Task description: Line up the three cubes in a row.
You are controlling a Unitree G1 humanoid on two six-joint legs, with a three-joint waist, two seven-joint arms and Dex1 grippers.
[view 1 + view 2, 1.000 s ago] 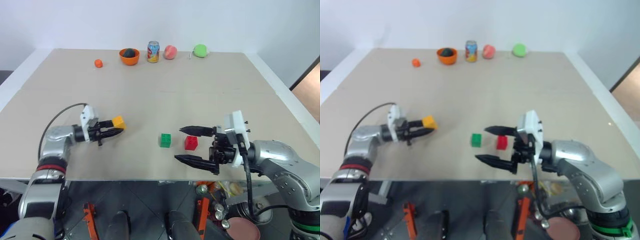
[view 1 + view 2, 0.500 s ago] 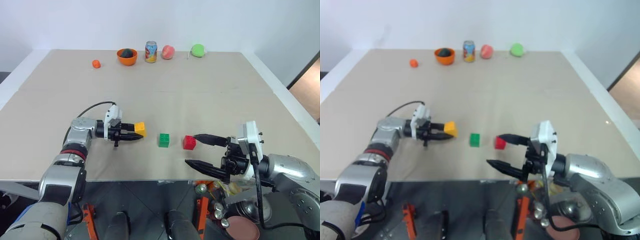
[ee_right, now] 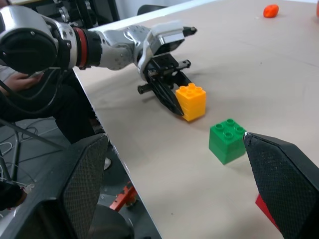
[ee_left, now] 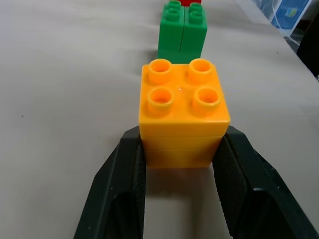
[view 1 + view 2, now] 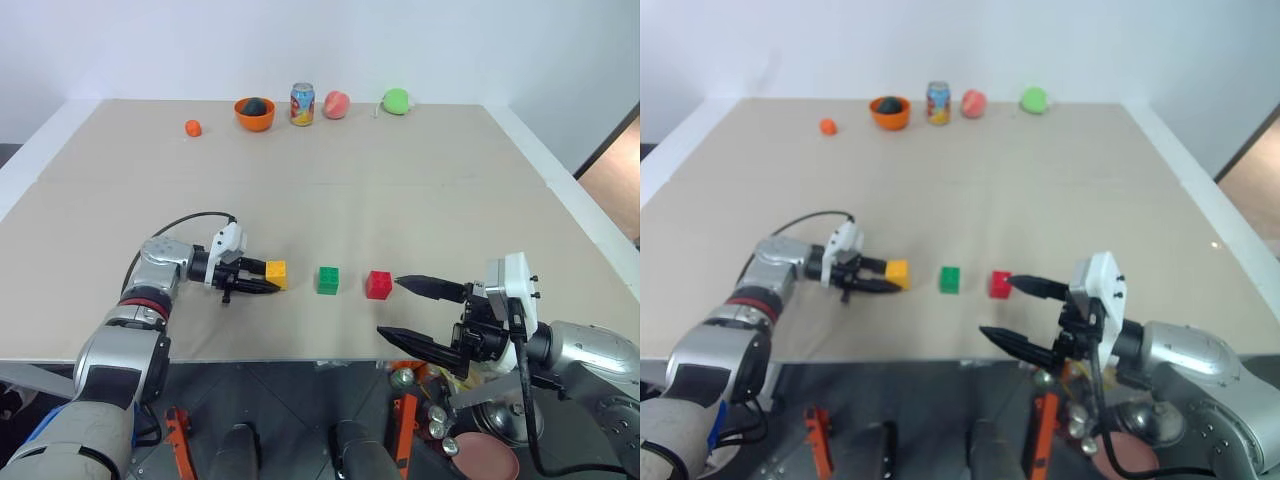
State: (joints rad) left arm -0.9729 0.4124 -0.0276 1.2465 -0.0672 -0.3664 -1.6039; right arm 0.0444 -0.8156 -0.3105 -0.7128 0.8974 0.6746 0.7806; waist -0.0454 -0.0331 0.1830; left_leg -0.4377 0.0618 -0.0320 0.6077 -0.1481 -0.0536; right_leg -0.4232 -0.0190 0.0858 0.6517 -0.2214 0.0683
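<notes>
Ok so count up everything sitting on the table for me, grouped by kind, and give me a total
Studded plastic toy cubes: 3, yellow-orange, green, red
Small orange ball: 1
Orange bowl: 1
Drink can: 1
Round fruit-like pieces: 2, pinkish-red, green
Total: 8

A: Where is there room to pass on the table (image 5: pixel 420 190)?

B: Its whole middle lies bare. The orange ball (image 5: pixel 195 127), bowl (image 5: pixel 257 113), can (image 5: pixel 306 103) and 2 fruits sit along the far edge, well apart from the near row.

A: And the row?

B: Tight. The left gripper (image 5: pixel 262 281) blocks the yellow-orange cube (image 5: pixel 276 274)'s left; the green cube (image 5: pixel 328 280) and red cube (image 5: pixel 378 285) leave narrow gaps. The right gripper (image 5: pixel 407 312) crowds the red cube's right.
</notes>
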